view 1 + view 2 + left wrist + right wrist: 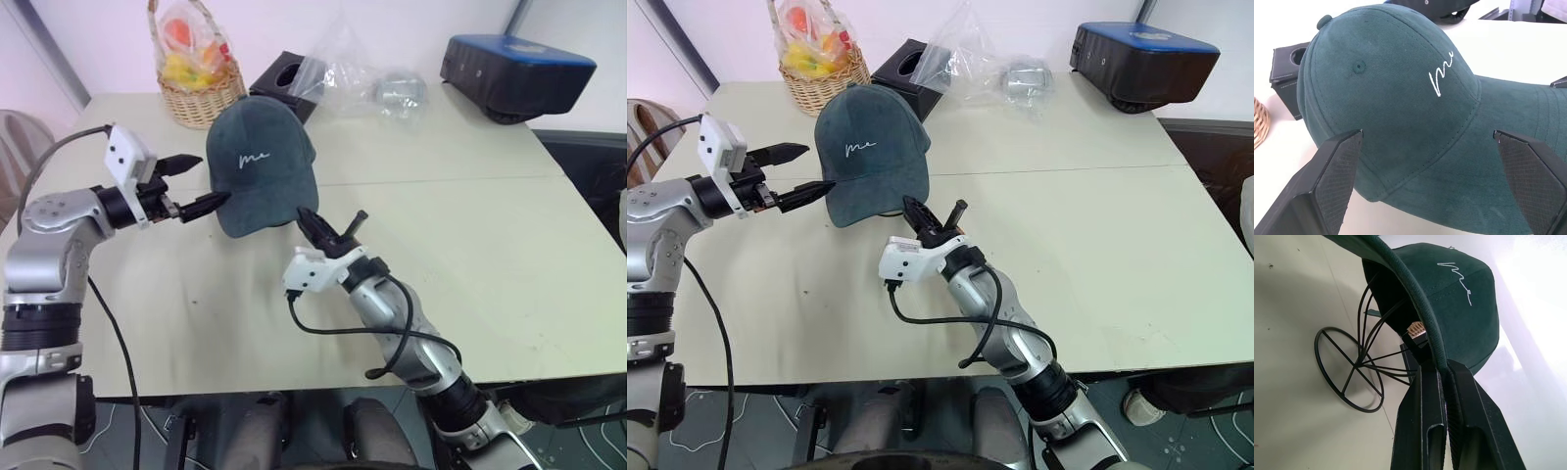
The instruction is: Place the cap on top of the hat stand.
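The cap [258, 166] sits over the hat stand [1359, 367] on the table [470, 245], crown up, its white script facing the robot. The right pincer [1442, 382] is clamped on the brim edge (fingers pressed on either side of it). The left pincer [192, 186] has its fingers spread apart, flanking the cap's side without touching it. A wicker basket [200, 98] stands behind.

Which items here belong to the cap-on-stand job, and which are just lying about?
Job:
- cap, over the stand
- hat stand, under the cap
- right tool, shut on the brim
- left tool, open beside the cap

Lying about:
- wicker basket
- black tissue box
- clear plastic bag
- blue-topped black device
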Robot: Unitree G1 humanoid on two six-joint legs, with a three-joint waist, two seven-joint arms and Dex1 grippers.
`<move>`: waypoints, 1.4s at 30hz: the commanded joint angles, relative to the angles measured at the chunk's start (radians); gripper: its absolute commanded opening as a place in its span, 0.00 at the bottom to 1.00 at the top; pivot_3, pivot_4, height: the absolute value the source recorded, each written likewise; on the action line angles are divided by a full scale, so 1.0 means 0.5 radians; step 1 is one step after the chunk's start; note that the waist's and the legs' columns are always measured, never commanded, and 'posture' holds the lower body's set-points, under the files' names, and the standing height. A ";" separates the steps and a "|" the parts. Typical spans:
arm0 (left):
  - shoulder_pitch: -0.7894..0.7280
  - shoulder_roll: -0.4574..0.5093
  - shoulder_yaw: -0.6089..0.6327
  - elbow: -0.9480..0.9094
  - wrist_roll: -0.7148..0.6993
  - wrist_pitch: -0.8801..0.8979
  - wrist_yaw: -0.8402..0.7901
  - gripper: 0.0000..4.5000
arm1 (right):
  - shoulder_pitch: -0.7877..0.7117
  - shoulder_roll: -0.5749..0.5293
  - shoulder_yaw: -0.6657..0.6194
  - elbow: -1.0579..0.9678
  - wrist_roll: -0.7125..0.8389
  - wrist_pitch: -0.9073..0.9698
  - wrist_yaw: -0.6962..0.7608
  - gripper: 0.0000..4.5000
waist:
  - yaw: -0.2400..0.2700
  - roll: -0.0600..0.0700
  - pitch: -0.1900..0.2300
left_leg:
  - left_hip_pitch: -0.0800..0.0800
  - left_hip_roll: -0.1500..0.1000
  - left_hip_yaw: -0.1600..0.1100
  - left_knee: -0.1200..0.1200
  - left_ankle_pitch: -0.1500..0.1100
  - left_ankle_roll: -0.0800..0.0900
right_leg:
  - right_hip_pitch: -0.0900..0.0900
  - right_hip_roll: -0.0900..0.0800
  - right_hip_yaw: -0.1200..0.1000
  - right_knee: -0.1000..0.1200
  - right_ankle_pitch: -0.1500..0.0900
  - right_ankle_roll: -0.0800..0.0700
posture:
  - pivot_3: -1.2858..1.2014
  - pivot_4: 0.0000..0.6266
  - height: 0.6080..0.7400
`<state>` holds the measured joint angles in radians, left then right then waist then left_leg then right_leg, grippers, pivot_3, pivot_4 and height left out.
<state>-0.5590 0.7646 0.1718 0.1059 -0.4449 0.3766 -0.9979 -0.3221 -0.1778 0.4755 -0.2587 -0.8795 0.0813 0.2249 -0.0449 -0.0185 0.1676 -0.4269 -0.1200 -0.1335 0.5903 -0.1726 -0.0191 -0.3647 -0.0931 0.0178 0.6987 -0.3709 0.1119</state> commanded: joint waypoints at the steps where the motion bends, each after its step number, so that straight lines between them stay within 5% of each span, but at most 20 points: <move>1: -0.003 0.044 0.055 -0.069 -0.010 -0.018 -0.001 1.00 | 0.003 0.053 0.009 -0.007 0.030 0.030 0.013 0.00 | 0.000 0.000 0.000 | 0.000 0.000 0.000 0.000 0.000 0.000 | 0.000 0.000 0.000 0.000 0.000 0.000 | 0.52 0.24 1.00; 12: -0.030 0.029 0.031 -0.051 -0.004 -0.020 0.001 1.00 | -0.038 0.031 -0.095 -0.025 0.431 -0.016 0.251 0.00 | -0.001 0.000 0.000 | 0.000 0.000 0.000 0.000 0.000 0.000 | 0.000 0.000 0.000 0.000 0.000 0.000 | 0.52 0.24 1.00; 15: -0.034 0.029 0.029 -0.047 -0.003 -0.021 -0.002 1.00 | -0.035 0.035 -0.108 -0.037 0.467 0.004 0.265 0.23 | -0.001 0.000 0.000 | 0.000 0.001 0.000 0.000 0.000 0.000 | 0.000 0.001 0.000 0.000 0.000 0.000 | 0.52 0.24 1.00; 22: -0.032 0.038 0.036 -0.050 -0.006 -0.015 -0.004 1.00 | -0.033 -0.023 -0.066 -0.059 0.440 -0.058 0.269 0.99 | 0.009 0.000 0.000 | 0.000 0.000 0.000 0.001 0.000 0.000 | 0.001 0.000 0.000 0.000 0.000 0.000 | 0.52 0.24 1.00; 32: 0.042 0.092 0.090 -0.118 -0.038 0.029 -0.007 1.00 | 0.127 -0.299 -0.208 -0.180 0.893 -0.042 0.690 0.99 | 0.008 0.000 0.000 | 0.000 0.000 0.000 0.001 0.000 0.001 | 0.002 -0.001 0.000 0.000 0.000 0.000 | 0.52 0.24 1.00; 42: 0.339 0.157 0.285 -0.471 -0.189 0.222 0.072 1.00 | -0.050 -0.570 -0.692 0.042 1.676 0.343 1.167 0.99 | 0.005 0.000 0.001 | 0.000 0.001 0.000 0.002 -0.007 0.012 | 0.011 -0.001 -0.001 -0.001 0.000 0.000 | 0.52 0.24 1.00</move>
<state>-0.4033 0.8233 0.2598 -0.0723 -0.5072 0.4670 -0.9750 -0.3186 -0.4557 0.1748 -0.2299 -0.1208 0.2127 0.7732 -0.0424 -0.0187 0.1679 -0.4270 -0.1193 -0.1335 0.5911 -0.1761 -0.0132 -0.3594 -0.0935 0.0173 0.6980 -0.3709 0.1118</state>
